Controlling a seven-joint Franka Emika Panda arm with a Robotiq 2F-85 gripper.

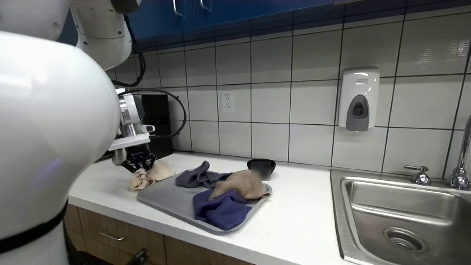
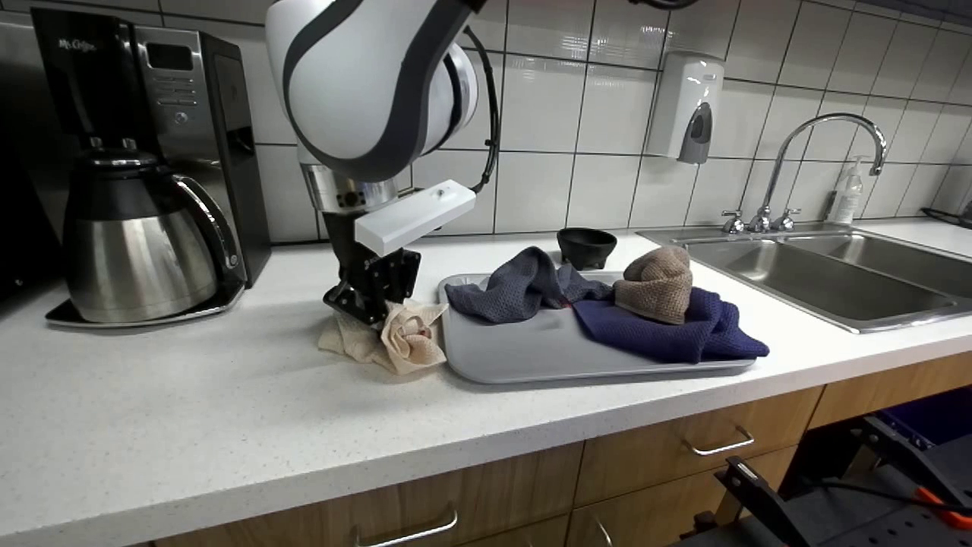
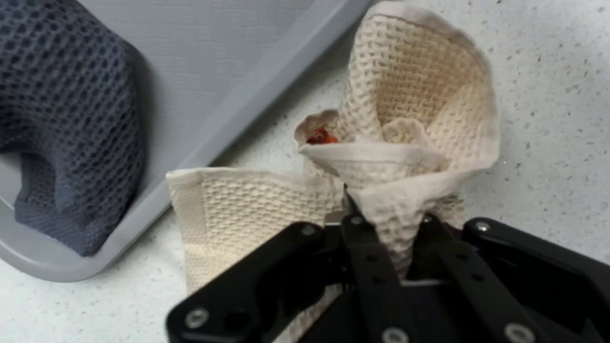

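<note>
In the wrist view my gripper [image 3: 387, 214] pinches a gathered fold of a cream waffle-weave cloth [image 3: 424, 85] between its fingers. Part of the same cloth spreads out flat to the left of the jaws. A small red-orange patch [image 3: 321, 136] peeks from a fold; what it is I cannot tell. Both exterior views put the bunched cloth [image 2: 414, 338] on the white counter, beside the grey tray [image 2: 516, 353]. There the gripper [image 2: 383, 315] points down into it. The cloth hides the very tips of the fingers.
On the tray lie a dark grey cloth [image 2: 505, 292], a purple-blue cloth [image 2: 668, 338] and a brown cloth [image 2: 657, 285]. Behind it stands a black bowl [image 2: 586, 249]. A coffee maker [image 2: 144, 228] is left of the arm; a steel sink [image 1: 397, 213] lies beyond the tray.
</note>
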